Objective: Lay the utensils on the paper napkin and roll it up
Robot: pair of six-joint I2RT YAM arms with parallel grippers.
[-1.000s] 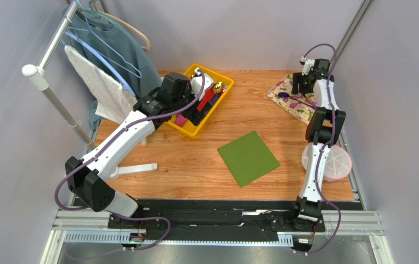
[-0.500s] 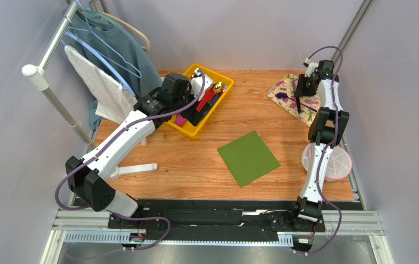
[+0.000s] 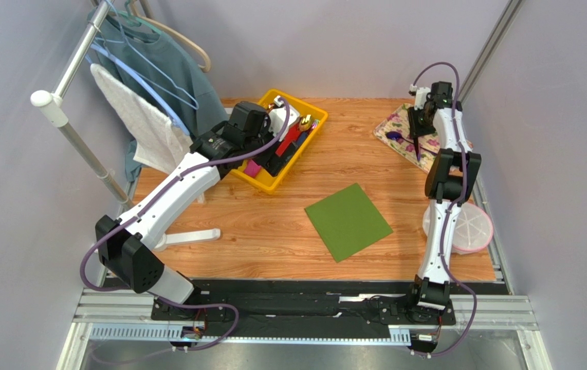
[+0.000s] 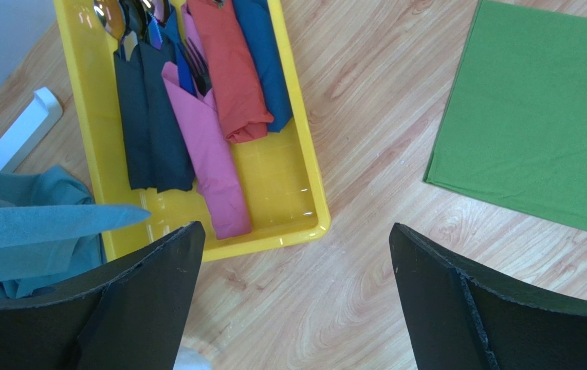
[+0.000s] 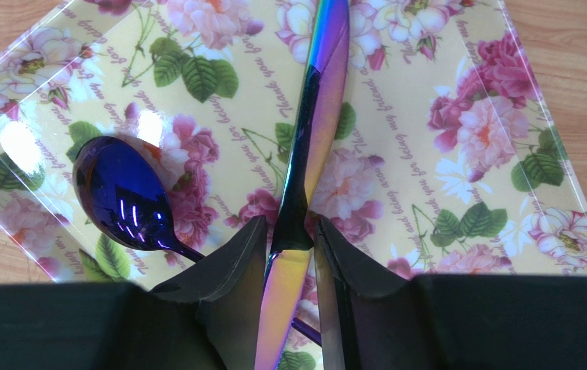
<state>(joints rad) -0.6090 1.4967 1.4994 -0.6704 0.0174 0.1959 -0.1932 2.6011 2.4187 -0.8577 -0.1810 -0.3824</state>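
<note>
The right claw [image 5: 290, 231] is closing on an iridescent knife [image 5: 313, 131] over the floral tray [image 5: 466, 231], at two o'clock on the wooden surface [image 3: 273, 231]; a dark blue spoon [image 5: 123, 193] lies on that tray at the knife's nine o'clock; the green napkin [image 3: 348, 221] lies flat near the middle of the surface; the left claw [image 4: 295, 239] hangs wide open, gripping nothing, over the yellow bin [image 4: 304, 177] at eleven o'clock.

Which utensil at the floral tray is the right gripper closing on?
The iridescent knife: the right gripper is still closing on it, while the blue spoon lies loose beside it.
</note>
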